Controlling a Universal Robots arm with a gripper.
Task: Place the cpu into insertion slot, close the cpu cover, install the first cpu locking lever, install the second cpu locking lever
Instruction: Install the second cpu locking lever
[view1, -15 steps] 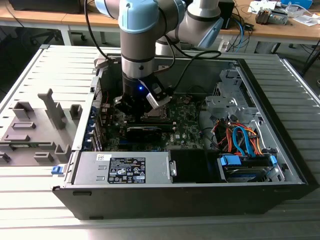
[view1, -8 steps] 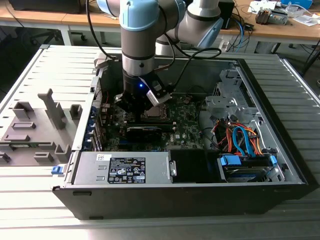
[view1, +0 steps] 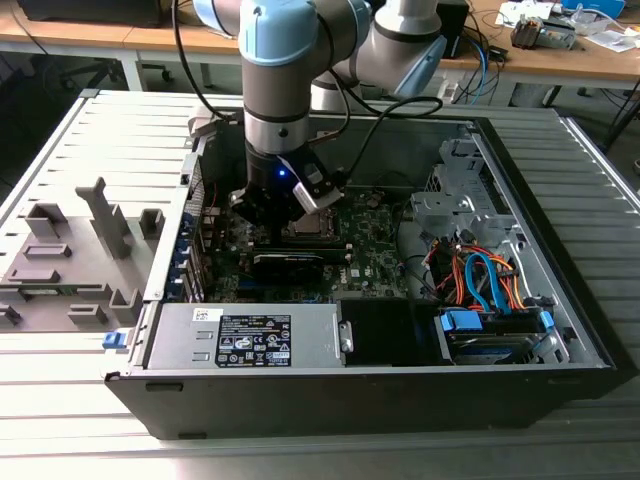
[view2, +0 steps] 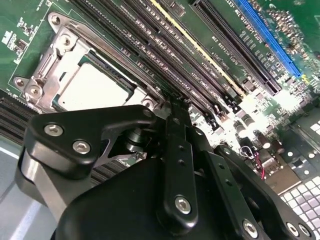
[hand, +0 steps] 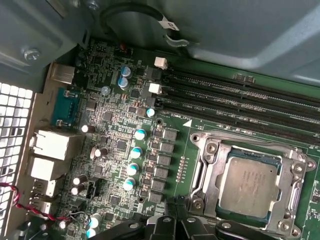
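I see cpu (hand: 248, 187) seated in insertion slot (hand: 210, 172), cpu cover (hand: 295, 170) down; gripper (view2: 172, 112) pressed together beside slot.

The arm (view1: 290, 80) is chunky silver-grey tubing with pale blue caps on the joints, and black cables run alongside it. A small blue light glows on the wrist, next to a silvery-white block. The claw (view2: 172, 112) is all matte black, made of flat linkage bars pinned with round silver screws in the second wrist view.
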